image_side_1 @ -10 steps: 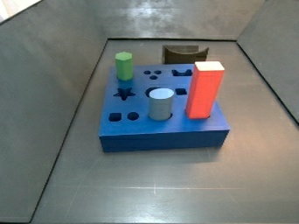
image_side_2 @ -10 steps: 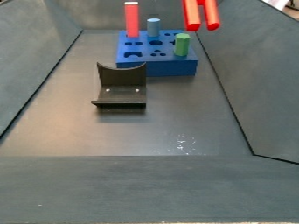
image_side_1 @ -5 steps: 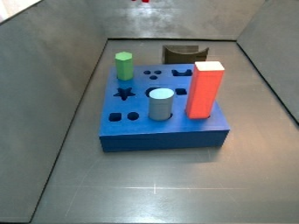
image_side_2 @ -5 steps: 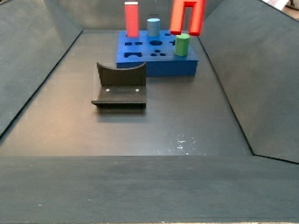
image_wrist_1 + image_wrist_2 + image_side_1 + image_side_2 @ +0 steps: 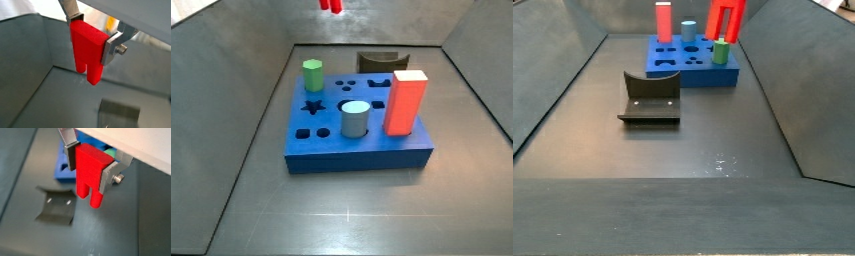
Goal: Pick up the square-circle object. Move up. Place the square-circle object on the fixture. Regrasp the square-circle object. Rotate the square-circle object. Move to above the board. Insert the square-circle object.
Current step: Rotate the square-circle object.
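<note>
Step in hand, by the look of it: carrying the square-circle object [image 5: 89, 172] toward the fixture [image 5: 55, 210], after pick-up and lift. Clamped between the two silver plates of the end effector [image 5: 93, 159] in both wrist views, red peg hanging down well below the fingertips, forked lower end free in the air. Held high above the bench [image 5: 714, 140]: in a side view only the peg's lower tip [image 5: 330, 5] visible at the top edge, far beyond the board [image 5: 358, 135]; in a side view the red piece [image 5: 724, 19] showing at the top, above the far right part of the board, end effector itself out of frame there.

Fixture standing on the bench near side of the board [image 5: 651, 98], dark, scooped notch upward, nothing in it. In a wrist view, fixture below and off to one side of the peg, well apart; board [image 5: 63, 165] partly hidden behind the peg.

Board already carrying a green peg [image 5: 311, 76], a grey cylinder [image 5: 354, 119] and a tall red-orange block [image 5: 406, 102]; several holes open.

Next move, as a judgement: travel over to above the fixture, descend with the peg lined up to the notch, then release for the regrasp. Risk: forked end catching the fixture's edge if misaligned.
</note>
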Available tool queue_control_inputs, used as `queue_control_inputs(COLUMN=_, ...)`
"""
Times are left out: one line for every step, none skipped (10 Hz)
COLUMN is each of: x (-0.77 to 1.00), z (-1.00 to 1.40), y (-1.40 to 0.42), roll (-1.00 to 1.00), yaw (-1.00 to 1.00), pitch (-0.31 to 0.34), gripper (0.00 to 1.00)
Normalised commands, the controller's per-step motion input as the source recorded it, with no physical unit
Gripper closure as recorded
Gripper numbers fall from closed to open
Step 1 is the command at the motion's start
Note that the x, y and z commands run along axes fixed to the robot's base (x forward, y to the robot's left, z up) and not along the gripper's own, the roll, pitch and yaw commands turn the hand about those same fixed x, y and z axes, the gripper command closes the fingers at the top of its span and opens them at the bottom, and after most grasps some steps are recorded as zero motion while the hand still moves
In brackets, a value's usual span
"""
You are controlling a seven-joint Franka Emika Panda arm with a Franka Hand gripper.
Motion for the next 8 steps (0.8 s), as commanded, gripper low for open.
queue_control_inputs(x=-0.01, z=0.04, y=0.03, roll=-0.98, yaw=-1.00, pitch=0.468, gripper=1.00)
queue_control_inputs(x=0.01, z=0.04, y=0.03, roll=-0.90, yaw=-0.88, pitch=0.494, gripper=1.00)
queue_control_inputs(x=0.03, z=0.04, y=0.02, roll=-0.65, yaw=-0.61, pitch=0.434, gripper=1.00)
queue_control_inputs(x=0.05, z=0.03, y=0.01, roll=-0.43, yaw=-0.38, pitch=0.348, gripper=1.00)
queue_control_inputs(x=0.06, z=0.00, y=0.01, roll=-0.28, yaw=-0.22, pitch=0.253, gripper=1.00)
queue_control_inputs(x=-0.10, z=0.00, y=0.03, roll=-0.03, yaw=-1.00, pitch=0.024, gripper=1.00)
queue_control_inputs(x=-0.12, z=0.02, y=0.02, roll=-0.02, yaw=-1.00, pitch=0.015, gripper=1.00)
queue_control_inputs(x=-0.10, z=0.03, y=0.02, roll=-0.02, yaw=-1.00, pitch=0.014, gripper=1.00)
